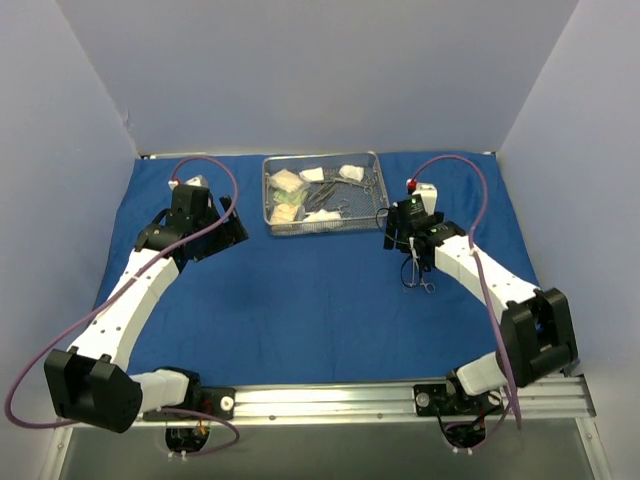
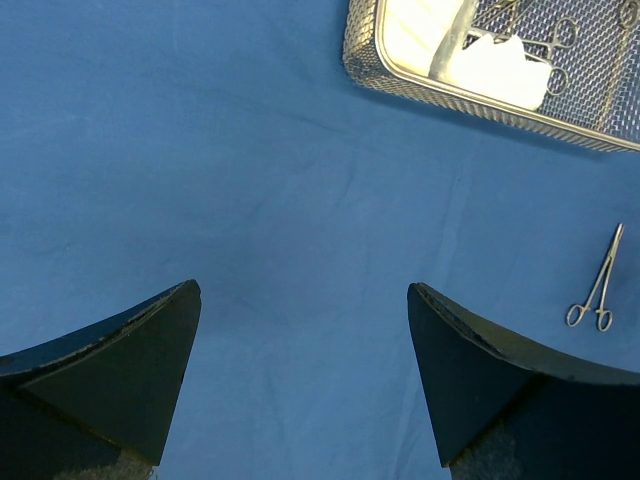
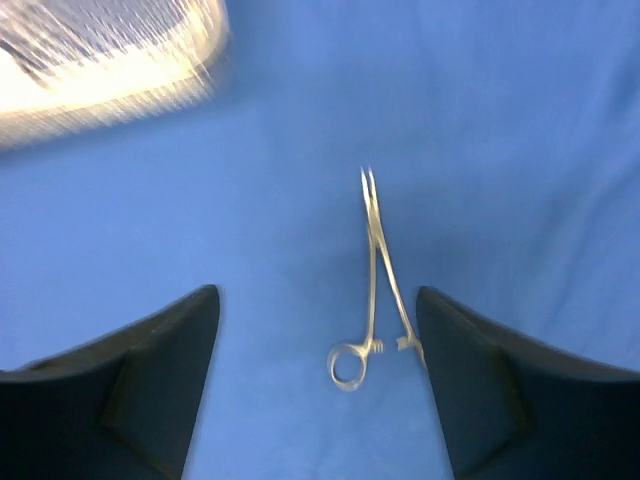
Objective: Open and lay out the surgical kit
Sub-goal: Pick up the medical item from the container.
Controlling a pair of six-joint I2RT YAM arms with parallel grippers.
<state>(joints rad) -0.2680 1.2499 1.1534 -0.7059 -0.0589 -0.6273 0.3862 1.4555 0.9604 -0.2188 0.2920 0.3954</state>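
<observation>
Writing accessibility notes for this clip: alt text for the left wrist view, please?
The left gripper hangs open over bare blue cloth. At upper right sits a corner of the wire-mesh tray holding white gauze and ring-handled instruments; one pair of forceps lies alone on the cloth at right.

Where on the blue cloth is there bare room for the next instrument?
Free: the middle of the blue cloth, below the mesh tray, between the open left tool and the forceps. Crowded: inside the tray, and right around the forceps, under the open right tool.
</observation>
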